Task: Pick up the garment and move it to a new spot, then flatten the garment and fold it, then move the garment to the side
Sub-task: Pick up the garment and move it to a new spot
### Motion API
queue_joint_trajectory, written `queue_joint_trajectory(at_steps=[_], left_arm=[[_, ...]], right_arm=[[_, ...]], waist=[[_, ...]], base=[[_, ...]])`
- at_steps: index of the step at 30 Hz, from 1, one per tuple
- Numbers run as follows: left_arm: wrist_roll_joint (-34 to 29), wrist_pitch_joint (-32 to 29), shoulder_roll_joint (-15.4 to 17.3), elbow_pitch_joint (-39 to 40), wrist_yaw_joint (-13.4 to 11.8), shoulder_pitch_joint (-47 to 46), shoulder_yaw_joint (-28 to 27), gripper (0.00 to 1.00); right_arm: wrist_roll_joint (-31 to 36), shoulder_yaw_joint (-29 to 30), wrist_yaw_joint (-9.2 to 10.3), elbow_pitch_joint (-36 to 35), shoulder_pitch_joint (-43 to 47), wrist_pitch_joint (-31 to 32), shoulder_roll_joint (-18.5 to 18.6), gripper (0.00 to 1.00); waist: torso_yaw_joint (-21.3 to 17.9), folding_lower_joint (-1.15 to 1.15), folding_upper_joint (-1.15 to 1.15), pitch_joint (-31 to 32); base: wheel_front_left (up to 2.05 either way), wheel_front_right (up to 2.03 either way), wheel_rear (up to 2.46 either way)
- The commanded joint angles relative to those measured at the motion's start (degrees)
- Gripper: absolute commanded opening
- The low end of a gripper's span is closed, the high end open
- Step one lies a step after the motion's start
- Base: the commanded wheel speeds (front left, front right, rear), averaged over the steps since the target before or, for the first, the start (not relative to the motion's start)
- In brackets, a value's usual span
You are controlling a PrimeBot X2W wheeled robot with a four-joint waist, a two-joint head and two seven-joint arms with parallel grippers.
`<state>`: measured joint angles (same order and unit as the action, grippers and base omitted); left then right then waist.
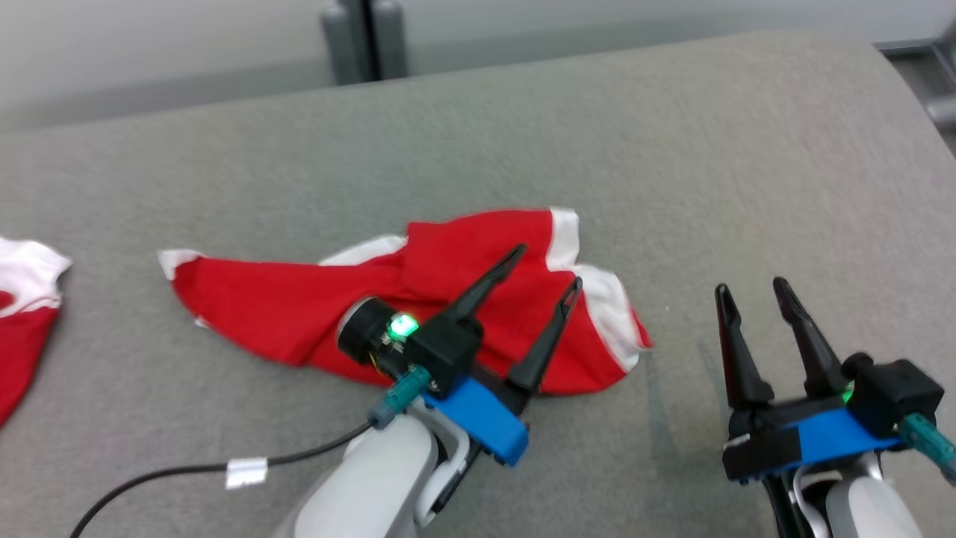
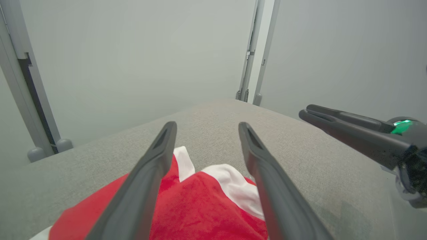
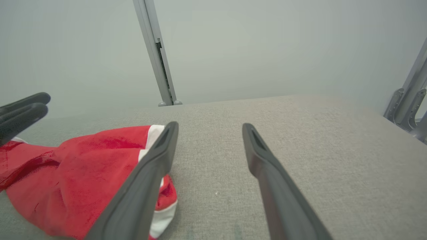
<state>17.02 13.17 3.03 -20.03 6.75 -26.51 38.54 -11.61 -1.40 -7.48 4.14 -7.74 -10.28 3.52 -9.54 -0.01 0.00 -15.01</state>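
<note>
A red garment [image 1: 299,306] with white trim lies crumpled on the grey table [image 1: 672,164], near the middle. Well above its right part hangs my left gripper [image 1: 549,265], open, with nothing between its fingers. The left wrist view shows the garment [image 2: 200,210] lying below the spread fingers of that gripper [image 2: 206,128]. To the right of the garment, over bare table, my right gripper [image 1: 750,285] stands open and holds nothing. From the right wrist, the garment [image 3: 76,176] sits left of the open right gripper [image 3: 210,128], with the left gripper's fingertips [image 3: 23,108] at the far left edge.
Another red and white cloth [image 1: 22,314] lies at the table's left edge. A black cable [image 1: 187,471] with a white tag trails from my left arm. Grey metal posts [image 1: 366,37] stand behind the table's far edge. The table right of the garment is bare grey cloth.
</note>
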Motion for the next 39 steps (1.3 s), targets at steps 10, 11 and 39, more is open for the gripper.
queue_joint_trajectory(at_steps=[10, 11, 39], left_arm=[[2.8, 1.8, 6.2, 4.3, -8.3, 7.1, -11.0, 1.0], [3.2, 1.9, 6.8, 4.4, -8.9, 8.0, -11.9, 1.0], [6.9, 0.2, 14.3, 5.2, -12.6, 22.3, -16.6, 1.0]], right_arm=[[0.8, 0.6, -0.03, -0.7, 3.1, 2.2, 0.9, 1.0], [0.9, 0.7, -0.02, -0.8, 3.5, 2.5, 0.9, 1.0], [1.5, 2.4, -0.02, -2.8, 11.2, 6.2, 0.3, 1.0]], waist=[[9.0, 0.01, 0.0, 6.6], [9.7, 0.01, 0.0, 7.0], [10.4, 0.01, 0.0, 14.6]], base=[[0.0, 0.0, 0.0], [0.0, 0.0, 0.0], [0.0, 0.0, 0.0]])
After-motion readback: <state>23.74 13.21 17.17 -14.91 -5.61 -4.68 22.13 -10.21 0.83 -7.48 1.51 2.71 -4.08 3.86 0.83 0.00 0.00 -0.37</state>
